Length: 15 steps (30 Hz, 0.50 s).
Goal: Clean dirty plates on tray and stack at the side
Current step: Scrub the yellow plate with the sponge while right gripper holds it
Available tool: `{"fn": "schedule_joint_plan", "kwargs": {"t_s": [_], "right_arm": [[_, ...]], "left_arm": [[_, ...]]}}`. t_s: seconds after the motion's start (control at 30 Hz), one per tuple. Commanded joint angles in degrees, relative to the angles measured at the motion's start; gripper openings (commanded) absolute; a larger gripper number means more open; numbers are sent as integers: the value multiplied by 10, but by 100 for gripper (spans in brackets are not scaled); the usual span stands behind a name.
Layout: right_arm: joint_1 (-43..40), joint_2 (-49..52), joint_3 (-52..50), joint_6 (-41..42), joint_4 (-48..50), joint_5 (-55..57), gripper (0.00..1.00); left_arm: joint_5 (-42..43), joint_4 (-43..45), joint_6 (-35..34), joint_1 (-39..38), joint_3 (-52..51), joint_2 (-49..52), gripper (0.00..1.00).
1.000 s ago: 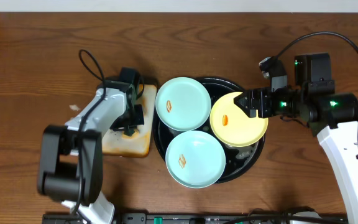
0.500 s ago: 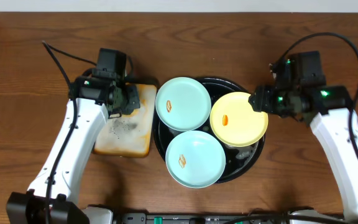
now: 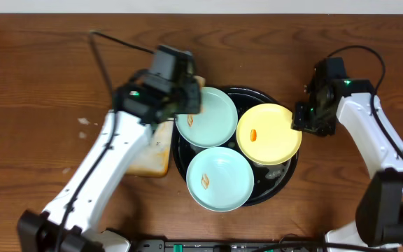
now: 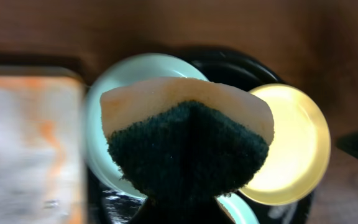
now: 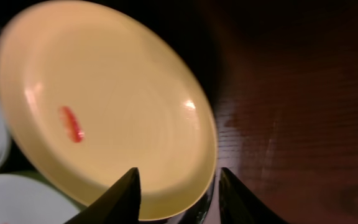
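Observation:
Three plates lie on the black tray (image 3: 280,178): a mint plate (image 3: 212,120) at upper left, a yellow plate (image 3: 266,136) at right and a mint plate (image 3: 219,178) in front, each with an orange smear. My left gripper (image 3: 184,98) is shut on a sponge (image 4: 188,134), cream on top and dark green below, and hovers over the upper-left plate's left rim (image 4: 114,87). My right gripper (image 3: 303,119) is open, its fingers straddling the yellow plate's right rim (image 5: 201,134).
A cream rectangular tray (image 3: 152,157) stained orange lies left of the black tray, partly under my left arm. Bare wooden table (image 3: 33,84) surrounds everything. Cables loop behind both arms.
My left arm swung right from the cream tray, carrying the sponge to the upper-left mint plate. My right gripper turned and settled at the yellow plate's right rim.

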Motion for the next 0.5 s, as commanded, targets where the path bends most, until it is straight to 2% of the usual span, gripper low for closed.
{"fn": "schedule_joint_plan", "kwargs": {"t_s": [0.0, 0.1, 0.23, 0.47], "right_arm": [[-6, 27, 9, -17, -5, 20, 36], [-9, 48, 9, -24, -2, 31, 29], [-7, 77, 8, -48, 7, 27, 26], [-8, 102, 8, -49, 17, 28, 9]], "left_arm": [[25, 14, -47, -38, 11, 34, 8], [42, 42, -68, -67, 10, 62, 8], [58, 87, -83, -97, 11, 96, 8], [85, 147, -94, -143, 10, 148, 8]]}}
